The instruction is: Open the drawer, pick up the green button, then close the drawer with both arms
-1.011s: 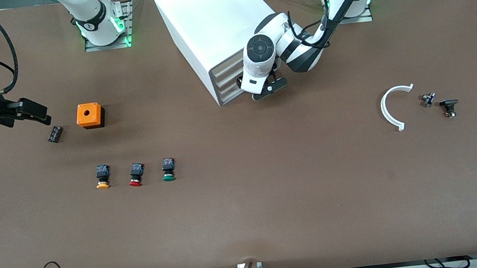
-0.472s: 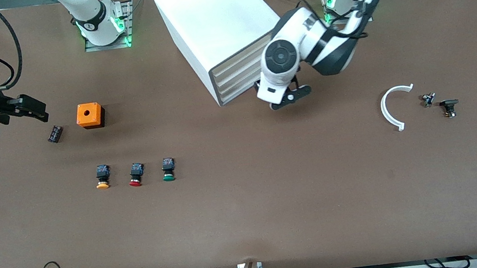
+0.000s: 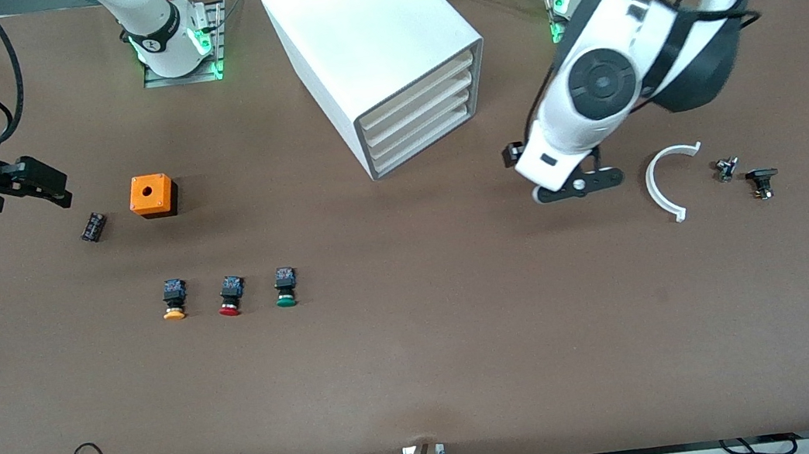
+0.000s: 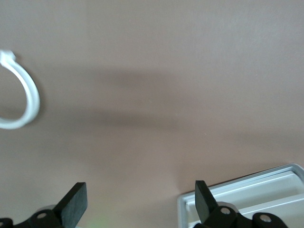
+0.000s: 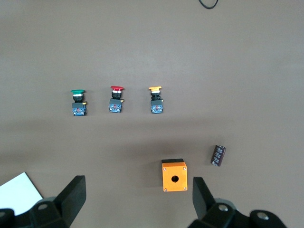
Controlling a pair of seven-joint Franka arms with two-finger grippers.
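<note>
The white cabinet (image 3: 380,42) stands at the robots' side of the table, all its drawers shut; the drawer (image 3: 428,141) is the lowest one. The green-capped button (image 3: 285,287) stands on the table nearer the front camera, also in the right wrist view (image 5: 78,102). My left gripper (image 3: 562,176) hangs open and empty over bare table between the cabinet and a white arc; the left wrist view shows its spread fingers (image 4: 137,192) and a cabinet corner (image 4: 247,197). My right gripper (image 3: 59,185) is open and empty over the right arm's end of the table (image 5: 137,186).
A red-capped button (image 3: 228,296) and an orange-capped one (image 3: 173,301) stand beside the green one. An orange box (image 3: 152,195) and a small black part (image 3: 93,226) lie near the right gripper. The white arc (image 3: 664,181) and two small parts (image 3: 726,169) (image 3: 761,182) lie toward the left arm's end.
The left arm has swung away from the cabinet's drawer fronts toward the white arc, gripper still open. The right gripper has drifted slightly toward the table's end.
</note>
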